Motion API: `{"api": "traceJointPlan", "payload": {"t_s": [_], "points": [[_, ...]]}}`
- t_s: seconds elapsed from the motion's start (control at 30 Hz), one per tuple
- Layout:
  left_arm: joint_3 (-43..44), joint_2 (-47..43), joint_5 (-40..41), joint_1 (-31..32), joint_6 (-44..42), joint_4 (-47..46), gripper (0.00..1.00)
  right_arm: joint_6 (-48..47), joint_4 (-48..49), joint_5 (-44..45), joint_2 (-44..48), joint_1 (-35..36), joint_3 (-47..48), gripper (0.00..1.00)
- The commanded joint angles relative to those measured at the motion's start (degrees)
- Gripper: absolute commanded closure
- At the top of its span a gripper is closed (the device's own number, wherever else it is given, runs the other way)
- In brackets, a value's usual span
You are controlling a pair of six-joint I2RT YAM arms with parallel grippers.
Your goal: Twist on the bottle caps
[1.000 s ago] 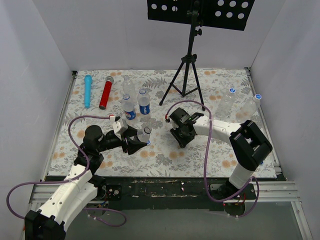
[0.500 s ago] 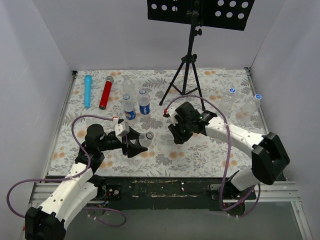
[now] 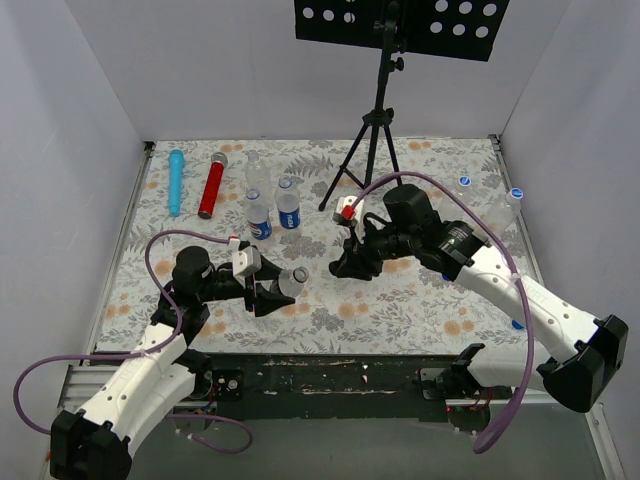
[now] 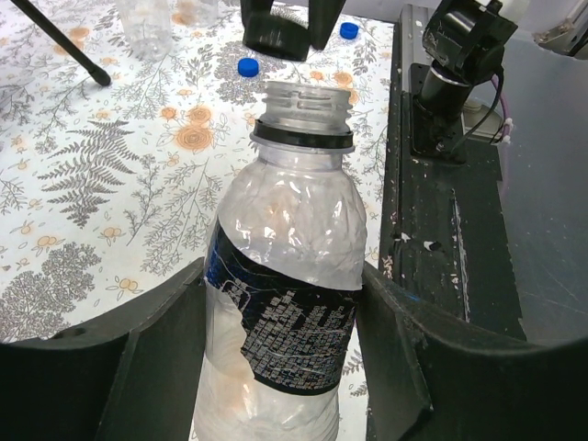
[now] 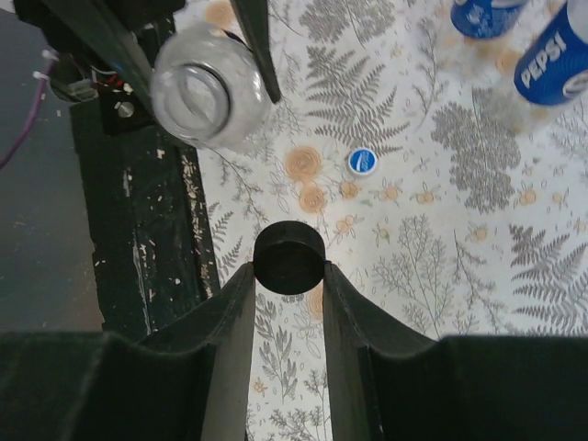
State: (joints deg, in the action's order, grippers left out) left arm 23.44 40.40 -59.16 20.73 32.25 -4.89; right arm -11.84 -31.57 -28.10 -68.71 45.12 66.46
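My left gripper [image 3: 268, 292] is shut on a clear plastic bottle [image 3: 291, 281] with a dark label and holds it tilted toward the right arm. In the left wrist view the bottle [image 4: 287, 276] sits between the jaws with its threaded neck [image 4: 304, 106] open. My right gripper [image 3: 345, 264] is shut on a black bottle cap [image 5: 288, 258], pinched at the fingertips above the mat, a short way right of the bottle mouth [image 5: 208, 92]. A blue cap [image 5: 362, 160] lies on the mat. Two blue caps [image 4: 248, 66] show beyond the bottle.
Two Pepsi bottles [image 3: 288, 208] stand behind the left gripper. A blue cylinder [image 3: 176, 181] and a red cylinder [image 3: 211, 186] lie at the back left. A black tripod [image 3: 374, 150] stands at the back centre. Two capped clear bottles [image 3: 455, 203] stand at the right.
My right arm has swung its elbow out to the right and risen, keeping the black cap and shifting slightly left toward the bottle. My left gripper has drawn the bottle slightly nearer.
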Motion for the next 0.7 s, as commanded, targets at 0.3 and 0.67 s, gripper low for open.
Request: {"api": "traceJointPlan", "payload": {"t_s": [0.3, 0.67], "points": [[2.93, 0.73, -0.43, 0.98, -2.81, 2.86, 0.65, -6.18, 3.36, -11.72, -3.01, 3.48, 9.13, 0.79], [3.28, 0.82, -1.14, 1.33, -2.98, 3.22, 0.68, -7.85, 1.69, -11.02, -6.53, 6.47, 11.24, 0.80]]}}
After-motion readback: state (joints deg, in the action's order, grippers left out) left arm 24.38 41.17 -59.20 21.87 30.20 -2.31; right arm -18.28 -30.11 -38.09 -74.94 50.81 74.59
